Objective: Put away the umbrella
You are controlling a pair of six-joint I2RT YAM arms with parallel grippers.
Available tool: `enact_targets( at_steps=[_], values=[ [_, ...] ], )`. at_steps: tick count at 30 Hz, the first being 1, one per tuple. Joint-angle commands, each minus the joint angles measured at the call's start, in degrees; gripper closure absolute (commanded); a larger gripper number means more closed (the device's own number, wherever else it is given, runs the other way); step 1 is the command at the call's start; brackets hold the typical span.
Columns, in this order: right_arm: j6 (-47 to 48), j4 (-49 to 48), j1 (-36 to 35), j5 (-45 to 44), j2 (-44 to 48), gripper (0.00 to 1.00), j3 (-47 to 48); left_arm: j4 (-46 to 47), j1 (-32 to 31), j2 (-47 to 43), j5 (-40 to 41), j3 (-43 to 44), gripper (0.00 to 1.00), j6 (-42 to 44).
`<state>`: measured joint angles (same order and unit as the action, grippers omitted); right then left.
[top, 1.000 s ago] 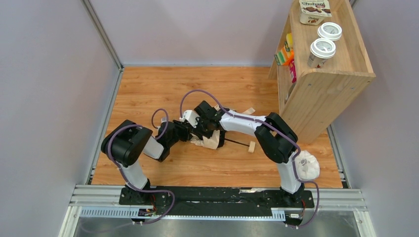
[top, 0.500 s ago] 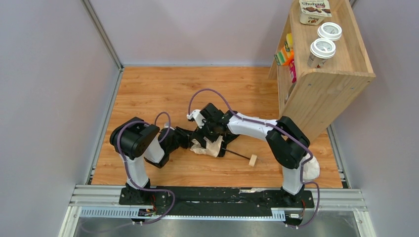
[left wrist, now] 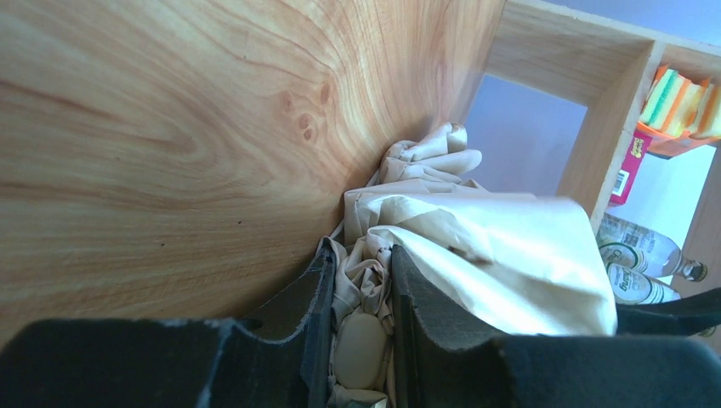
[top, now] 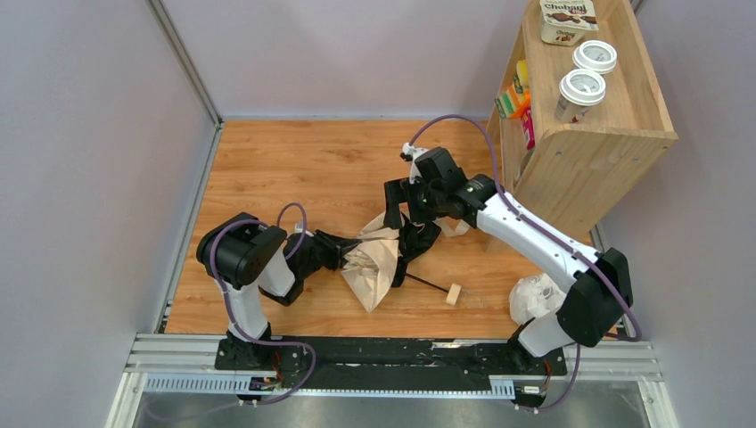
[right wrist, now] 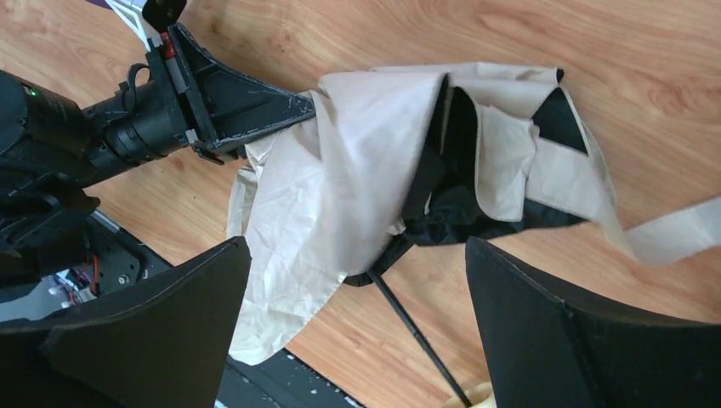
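"Chobani" is showing on the tub (top: 568, 18) sitting atop the wooden shelf (top: 593, 169). Two lidded cups (top: 582, 89) are standing beside it, their labels too small to read. Bottles (left wrist: 639, 255) and sponges (left wrist: 680, 98) are sitting inside the shelf. A white bag (top: 538, 294) is lying by the right arm's base.

The umbrella (top: 374, 263) is lying mid-worktop (top: 294, 160), its canopy (right wrist: 340, 170) crumpled. Its shaft (top: 430, 283) is running toward the near right, with the knob handle (top: 455, 293) at that end. The strap (right wrist: 680, 228) is trailing toward the shelf.

The left pincer (left wrist: 361, 327) is pinching bunched canopy fabric at the left edge. The right pincer (right wrist: 357, 255) is hanging above the canopy, spread wide, gripping nothing.
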<state>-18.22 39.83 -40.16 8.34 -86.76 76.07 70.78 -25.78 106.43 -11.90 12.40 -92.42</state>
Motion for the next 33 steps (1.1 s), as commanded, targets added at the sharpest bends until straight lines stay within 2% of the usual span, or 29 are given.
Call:
enact_targets(
  at_steps=[1, 4, 5, 11, 19, 21, 23, 24, 25, 27, 30, 33],
  values=[
    [-9.2, 1.5, -0.1, -7.6, 4.2, 0.0, -2.5, 5.2, 0.2, 0.9, 2.6, -2.1, 1.0, 5.8],
    [-22.9, 3.1, 5.3, -14.0, 4.1, 0.01, -4.6, 5.6, 0.3, 0.3, 2.2, -2.3, 1.0, 5.9],
    [-27.3, 2.5, 6.1, -14.9, 3.7, 0.06, -5.3, 5.8, 0.2, 0.2, 2.1, -2.2, 1.0, 5.9],
    [-37.3, -1.2, 5.4, -23.7, -1.3, 0.09, -5.8, 5.2, 0.0, -1.2, 2.1, -2.0, 1.0, 6.2],
    [-44.2, -8.4, 5.6, -24.9, -8.4, 0.13, -5.7, 5.8, 0.0, -2.2, 1.5, -2.6, 1.0, 6.2],
    [-43.1, -10.7, 5.7, -26.7, -10.3, 0.29, -5.3, 5.8, 0.0, -2.5, 1.4, -2.5, 1.0, 6.3],
    [-39.7, -15.3, 6.5, -25.5, -12.0, 0.65, -4.1, 5.8, 0.0, -2.9, 1.4, -2.7, 1.0, 6.6],
    [-34.7, -19.3, 6.3, -25.9, -12.2, 0.82, -3.7, 5.6, 0.0, -3.0, 1.3, -2.8, 1.0, 6.8],
    [-30.0, -22.8, 6.2, -25.5, -12.6, 0.91, -3.1, 5.6, 0.0, -3.2, 1.2, -2.9, 1.0, 7.0],
    [-19.4, -27.7, 6.3, -21.5, -15.1, 1.0, 1.6, 5.9, 0.0, -3.2, 1.0, -3.4, 1.0, 7.1],
    [-7.7, -28.6, 6.2, -14.2, -18.6, 1.0, 8.3, 6.1, -0.1, -3.5, 1.2, -3.8, 1.0, 7.9],
    [-3.0, -32.8, 5.4, -9.6, -16.6, 1.0, 7.3, 6.1, -0.3, -4.7, 1.6, -4.0, 1.0, 8.4]
  ],
)
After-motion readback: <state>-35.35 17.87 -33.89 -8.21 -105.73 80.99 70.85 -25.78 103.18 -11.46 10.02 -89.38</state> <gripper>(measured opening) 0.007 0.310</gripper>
